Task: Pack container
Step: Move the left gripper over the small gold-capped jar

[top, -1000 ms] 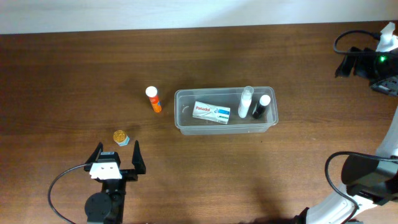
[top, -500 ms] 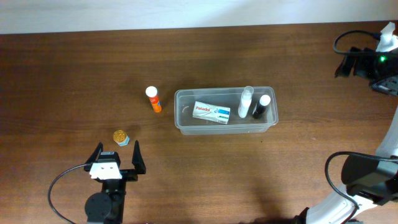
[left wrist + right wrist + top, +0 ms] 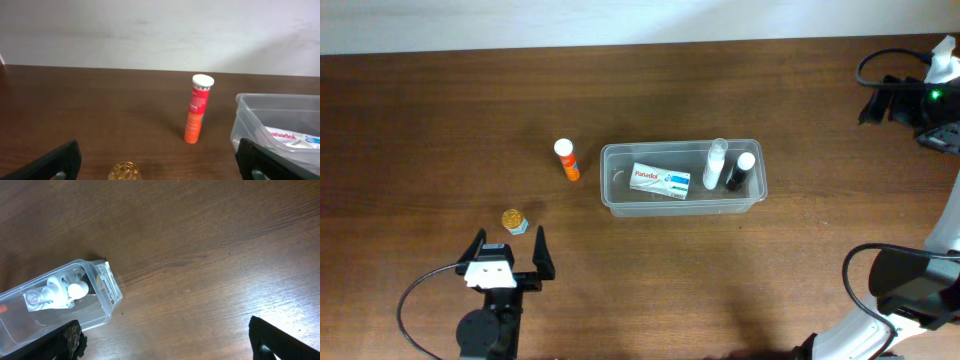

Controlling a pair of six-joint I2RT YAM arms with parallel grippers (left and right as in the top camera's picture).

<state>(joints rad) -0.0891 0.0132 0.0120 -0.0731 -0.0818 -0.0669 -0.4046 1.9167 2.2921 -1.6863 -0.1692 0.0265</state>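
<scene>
As it sits centrally on the dark, wood-grained brown surface (image 3: 420, 120), the clear, round-cornered rectangular plastic container (image 3: 618, 192) holds a white cardboard box (image 3: 660, 180), a clear bottle (image 3: 716, 163) and a black, white-capped bottle (image 3: 740, 172). An orange, white-capped cylindrical tube (image 3: 566, 160) stands upright beside it. A small gold-topped jar (image 3: 513, 220) lies near the left claw (image 3: 508, 242). The left claw and the right claw (image 3: 162, 330) both gape wide, grasping nothing.

container (image 3: 248, 127) cut off right, gold jar (image 3: 124, 171) cropped below

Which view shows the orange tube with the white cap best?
Left wrist: the orange tube stands upright, side-on, whole, label facing the camera. Overhead shows it small, from above, left of the container. Right wrist does not show it clearly.
</scene>
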